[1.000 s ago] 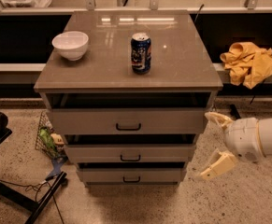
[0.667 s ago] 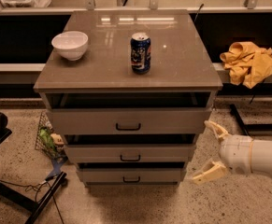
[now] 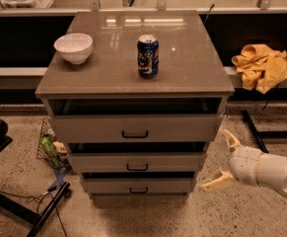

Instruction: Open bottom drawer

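1. Bottom drawer (image 3: pixel 138 185), the lowest flat grey-beige front in the grey-beige three-drawer cabinet (image 3: pixel 133 83), sits at the cabinet's foot. Its small black bar handle (image 3: pixel 138 190) is untouched, so we judge the pull hasn't begun.
2. And we spot the white two-finger gripper (image 3: pixel 223 162) hovering just off the cabinet's right side, level with the lower drawers. Its fingers are spread wide and hold nothing.
3. First worry: the wrong handle. The middle drawer (image 3: pixel 135 162) wears a matching black bar just above, so an approach that comes in slightly high would hook that one.
4. Coming in from the cabinet's right, we could clip the cabinet's front right corner before reaching the handle at the centre of the front.
5. That bar looks thin and shallow. A loose or off-centre pinch could slip off as we pull.
6. A knock to the cabinet could tip the blue soda can (image 3: pixel 148 56) or slide the white ceramic bowl (image 3: pixel 74 47), both on the cabinet's top.
7. The target is low, and the lower finger may scrape the speckled floor (image 3: pixel 148 218) in front of the cabinet.
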Controlling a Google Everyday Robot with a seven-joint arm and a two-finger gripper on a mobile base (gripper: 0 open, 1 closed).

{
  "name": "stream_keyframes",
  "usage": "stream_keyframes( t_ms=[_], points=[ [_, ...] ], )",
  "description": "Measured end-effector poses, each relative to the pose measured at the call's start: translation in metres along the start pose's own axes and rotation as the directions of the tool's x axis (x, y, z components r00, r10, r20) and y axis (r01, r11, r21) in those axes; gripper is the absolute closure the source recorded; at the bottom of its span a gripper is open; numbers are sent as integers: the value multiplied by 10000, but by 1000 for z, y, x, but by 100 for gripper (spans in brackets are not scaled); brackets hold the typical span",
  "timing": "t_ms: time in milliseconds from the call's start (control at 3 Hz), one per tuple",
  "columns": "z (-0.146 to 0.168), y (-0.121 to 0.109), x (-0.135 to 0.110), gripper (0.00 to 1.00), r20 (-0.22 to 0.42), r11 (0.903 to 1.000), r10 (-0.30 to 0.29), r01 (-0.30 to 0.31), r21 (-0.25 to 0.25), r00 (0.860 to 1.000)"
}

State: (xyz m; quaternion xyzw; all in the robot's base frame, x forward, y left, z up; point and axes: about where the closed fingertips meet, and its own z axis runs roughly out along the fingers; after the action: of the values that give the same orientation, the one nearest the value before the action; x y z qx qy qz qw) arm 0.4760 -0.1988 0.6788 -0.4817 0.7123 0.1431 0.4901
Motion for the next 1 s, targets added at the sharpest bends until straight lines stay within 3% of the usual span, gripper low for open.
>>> stream_keyframes(
  t_ms=[667, 1000],
  points=[
    [49, 48, 151, 0, -17, 9871, 1583, -1582, 260, 9874],
    [91, 69, 249, 0, 60, 9838, 1742, -1743, 425, 9847]
  ],
)
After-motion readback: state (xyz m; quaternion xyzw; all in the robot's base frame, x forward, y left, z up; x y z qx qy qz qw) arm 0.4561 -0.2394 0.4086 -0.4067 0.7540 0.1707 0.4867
